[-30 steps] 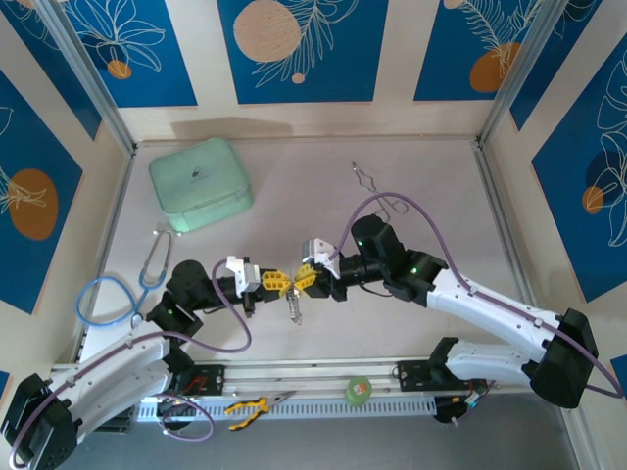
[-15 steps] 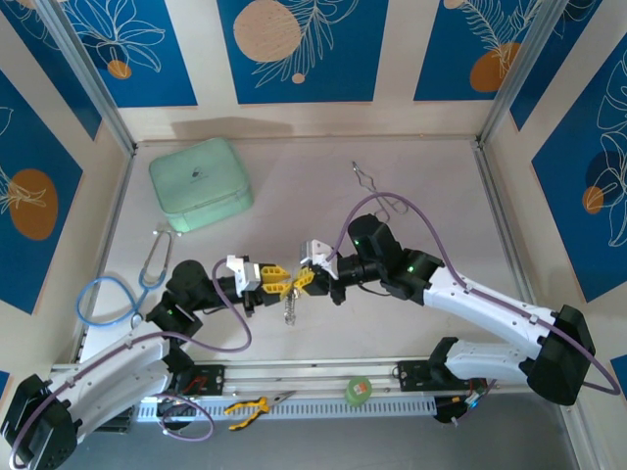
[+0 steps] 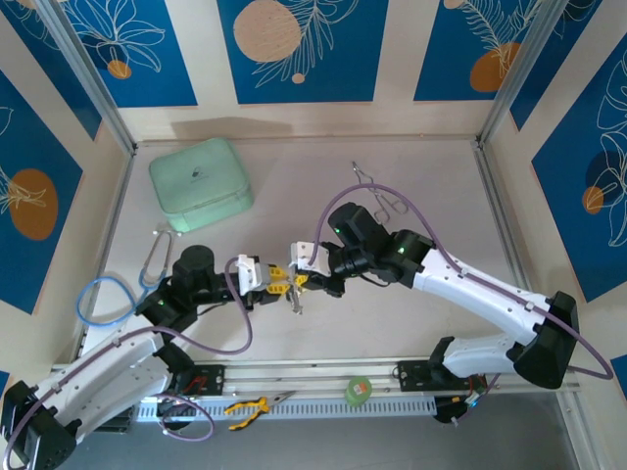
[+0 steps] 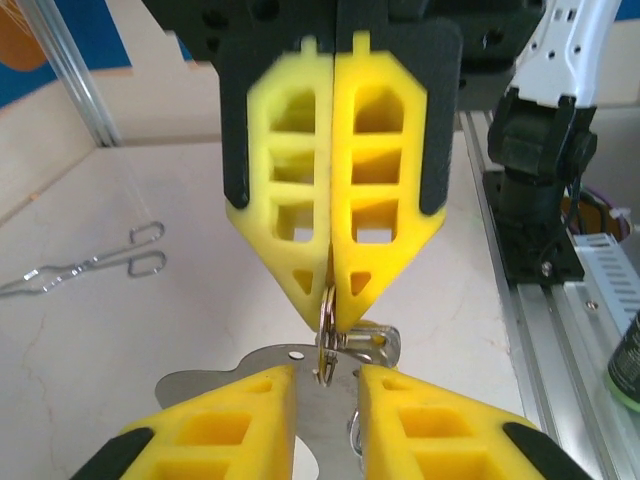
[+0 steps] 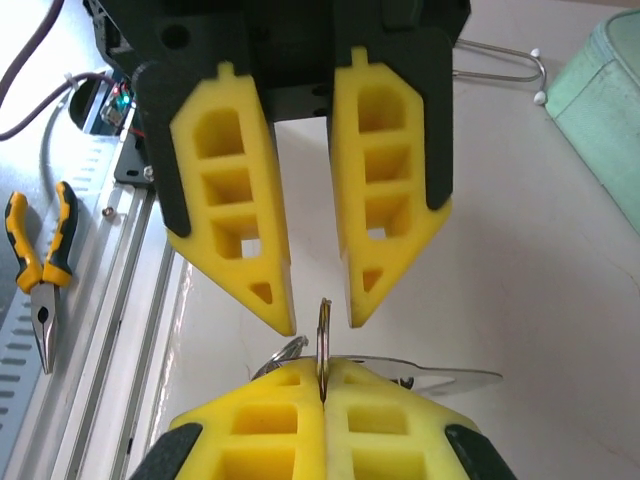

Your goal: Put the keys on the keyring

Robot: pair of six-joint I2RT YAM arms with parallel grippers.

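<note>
left gripper [image 3: 277,282] sits centre frame in the top view, just left of the right gripper [image 3: 306,278], tips nearly meeting above the table [image 3: 421,176]. in the left wrist view the right gripper [image 4: 330,315] has both yellow fingers pressed together, clamped on the keyring [image 4: 323,345], which is seen edge-on at the tips. the right wrist view has the left gripper [image 5: 322,318] with fingers apart, the keyring [image 5: 323,345] standing in the gap just below the tips, not visibly touching either pad. a flat silver piece [image 5: 440,378] lies beside the ring; cannot tell if it is a key blade. in the top view the keyring [image 3: 294,291] is between the two grippers with a short chain [image 3: 298,305] hanging under it. mint case [image 3: 199,182] upper left, forceps [image 3: 377,191] above centre, stethoscope [image 3: 108,294] at the left edge, pliers [image 3: 250,406] and green tape roll [image 3: 360,389] on the bottom rail.
</note>
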